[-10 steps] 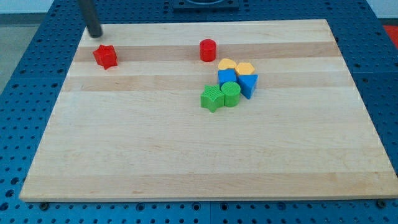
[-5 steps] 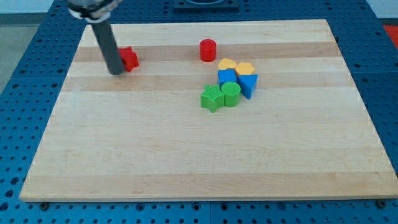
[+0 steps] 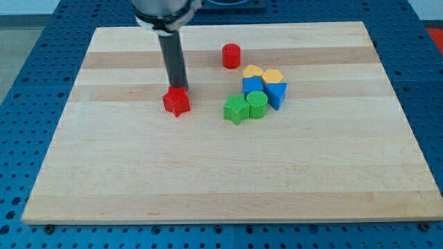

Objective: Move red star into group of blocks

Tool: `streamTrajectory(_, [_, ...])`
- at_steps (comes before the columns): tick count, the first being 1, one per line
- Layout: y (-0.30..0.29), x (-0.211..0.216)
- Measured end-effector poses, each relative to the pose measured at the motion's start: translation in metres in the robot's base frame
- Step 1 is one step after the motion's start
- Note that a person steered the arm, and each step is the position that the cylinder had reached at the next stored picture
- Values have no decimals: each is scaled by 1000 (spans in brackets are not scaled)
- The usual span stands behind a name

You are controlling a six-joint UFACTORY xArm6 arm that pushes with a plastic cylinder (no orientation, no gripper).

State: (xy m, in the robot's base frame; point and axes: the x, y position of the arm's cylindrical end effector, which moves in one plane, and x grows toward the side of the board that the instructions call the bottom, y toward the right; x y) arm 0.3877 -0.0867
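The tool's tip, gripping nothing, was pressed behind the red star; an off-centre push risked it being slid past the green star.

Pale wooden board, smooth and matt, on a blue perforated table.

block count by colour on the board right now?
Red: 2, the red star and red cylinder
Yellow: 2, the yellow heart and yellow hexagon
Blue: 2, the blue cube and blue triangle
Green: 2, the green star and green cylinder
Total: 8
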Motion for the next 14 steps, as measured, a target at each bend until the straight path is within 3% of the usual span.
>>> streamTrajectory(2, [-50, -45])
streamTrajectory(3, [-88, 12])
streamTrajectory(4, [-82, 67])
streamTrajectory(5, [-50, 69])
streamTrajectory(8, [23, 42])
streamTrajectory(9, [8, 42])
streamTrajectory(10, [-42, 41])
streamTrajectory(11, [-58, 20])
streamTrajectory(12, [-31, -1])
streamTrajectory(14, [40, -2])
